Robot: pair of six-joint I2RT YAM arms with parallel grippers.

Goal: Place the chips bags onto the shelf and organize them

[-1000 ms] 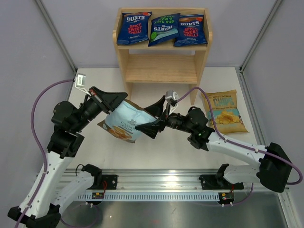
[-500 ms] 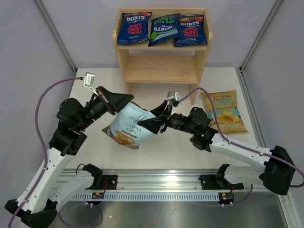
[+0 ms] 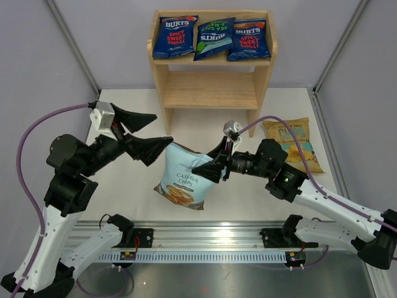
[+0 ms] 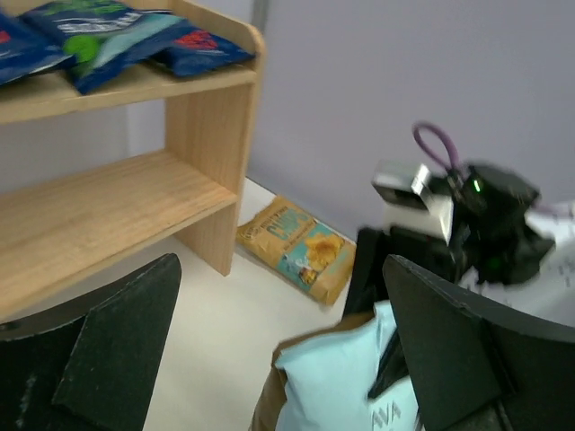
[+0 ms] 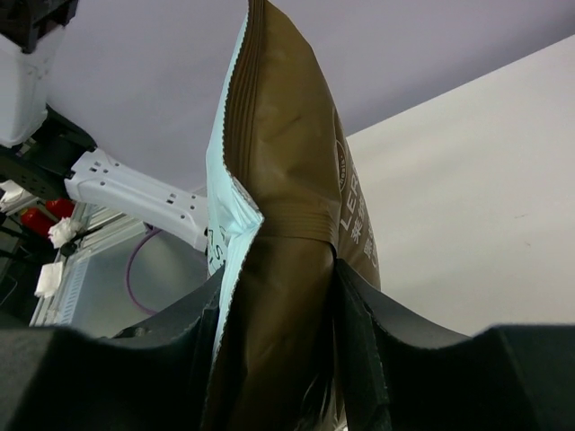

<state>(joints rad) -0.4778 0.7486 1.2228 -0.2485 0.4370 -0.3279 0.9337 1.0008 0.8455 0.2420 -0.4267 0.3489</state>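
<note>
Snagging risk, left gripper (image 3: 163, 130): jaws spread wide and empty, in front of the shelf's (image 3: 211, 90) left leg and close to the bag's upper left corner. A careless sweep could catch it.
Slipping risk, pale blue-tan bag (image 3: 185, 177): hangs in front of the shelf, held only at its right edge. The crinkly film may swing or drop to the table (image 3: 239, 200).
Right gripper (image 3: 209, 162): jaws closed on that bag's seam.
Shelf: three dark-blue bags (image 3: 214, 37) fill the top tier. The lower tier is bare, but the top board and side rails could catch the bag going in.
Yellow bag (image 3: 291, 146): flat on the table, right of the shelf's right leg, beside the right arm's cable.
</note>
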